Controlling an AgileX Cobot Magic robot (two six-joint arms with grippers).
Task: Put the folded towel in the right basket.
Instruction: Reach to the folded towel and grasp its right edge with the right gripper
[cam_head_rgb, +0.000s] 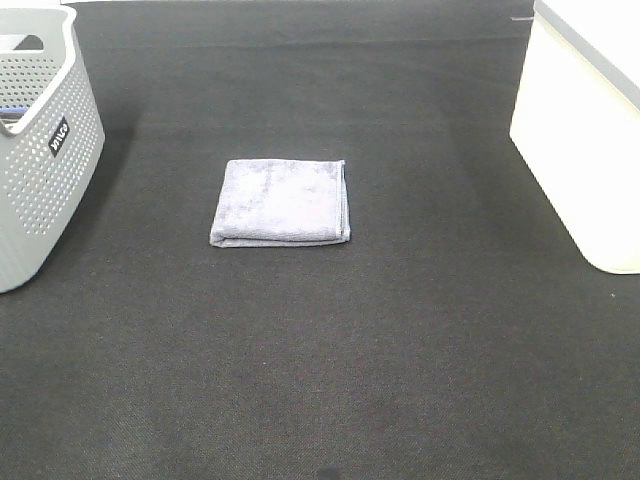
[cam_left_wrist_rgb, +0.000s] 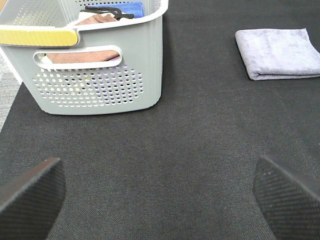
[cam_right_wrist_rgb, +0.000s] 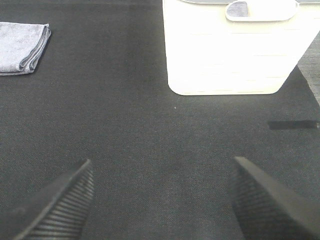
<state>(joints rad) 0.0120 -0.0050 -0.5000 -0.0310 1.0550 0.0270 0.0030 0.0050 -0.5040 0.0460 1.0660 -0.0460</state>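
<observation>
Left gripper (cam_left_wrist_rgb: 160, 200): jaws wide apart, nothing between them, only bare mat under the gap. Both ribbed black pads (cam_left_wrist_rgb: 31, 197) sit at the edge of the left wrist view and touch nothing.

Right gripper (cam_right_wrist_rgb: 165, 200): same, spread wide and empty. Its ribbed pads (cam_right_wrist_rgb: 60, 202) are clear of everything.

Neither gripper shows in the high view.

Black woven mat (cam_head_rgb: 320, 380) covers the whole work surface.

Folded towel (cam_head_rgb: 282, 202):
- Grey with a lavender tint, short plush pile, slightly mottled sheen on top.
- Folded into a near-square pad, lying flat on the mat, corners fairly tidy.
- Stacked layers show along the near edge and the edge facing the right basket. The rounded folds are clearest in the right wrist view (cam_right_wrist_rgb: 22, 47).
- It sits about mid-mat between the two baskets, well apart from both, not in either one.
- Also visible at the far side of the left wrist view (cam_left_wrist_rgb: 280, 52), well ahead of that gripper.

Right basket (cam_head_rgb: 580, 130): white or cream, solid walls with faint horizontal ribs and an oval handle cutout near the rim (cam_right_wrist_rgb: 230, 55). It stands on the mat at the right edge. I can't see its inside.

Left basket (cam_head_rgb: 45, 150): grey, perforated walls, dark label on the side. A yellow strip (cam_left_wrist_rgb: 37, 36) runs along the rim. Brownish cloth (cam_left_wrist_rgb: 82, 56) shows through the handle slot, and something blue (cam_left_wrist_rgb: 131, 8) and something black lie on top.
</observation>
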